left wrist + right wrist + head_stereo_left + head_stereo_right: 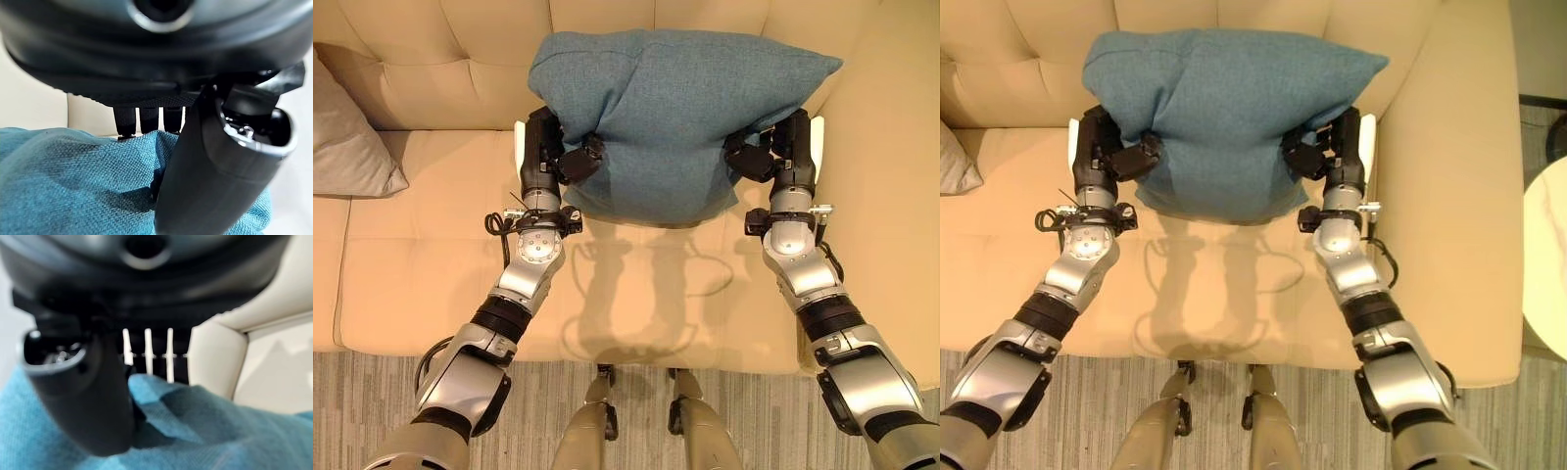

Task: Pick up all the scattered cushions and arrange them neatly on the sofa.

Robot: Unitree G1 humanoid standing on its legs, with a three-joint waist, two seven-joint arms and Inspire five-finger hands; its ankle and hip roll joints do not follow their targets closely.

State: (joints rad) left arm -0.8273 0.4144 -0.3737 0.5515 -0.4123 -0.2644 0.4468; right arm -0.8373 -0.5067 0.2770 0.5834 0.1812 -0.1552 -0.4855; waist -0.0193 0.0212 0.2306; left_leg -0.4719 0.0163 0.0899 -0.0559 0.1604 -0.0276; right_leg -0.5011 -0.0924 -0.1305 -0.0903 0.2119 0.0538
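In the left eye view a plump teal cushion (675,117) of coarse woven cloth, roughly rectangular with soft pointed corners, is held between both hands above the seat of a cream sofa (421,255), its upper edge against the tufted backrest and its lower edge hanging over the smooth, leather-like seat. The left hand (548,147) grips the cushion's left side, thumb pressed into the front of the cloth, and the right hand (783,147) grips the right side in the same way; the fabric puckers under both thumbs. A grey cushion (347,137) of finer weave leans at the sofa's left end, well apart from the teal one. Below the seat front lies a floor (382,392) of grey streaked carpet. In the right eye view the sofa's broad padded armrest (1449,196) runs along the right, and beyond it the rounded edge of a pale table (1547,264) shows over a dark floor. In the left wrist view the dark thumb (210,171) digs into the nubbly teal weave, making a shadowed fold, while the fingers (146,120) reach behind the cushion's top edge, so the hand pinches the cloth. In the right wrist view the thumb (98,401) likewise presses into the teal cloth with the fingers (146,352) behind it, and the cream sofa cushions with their piped seams stand just beyond.
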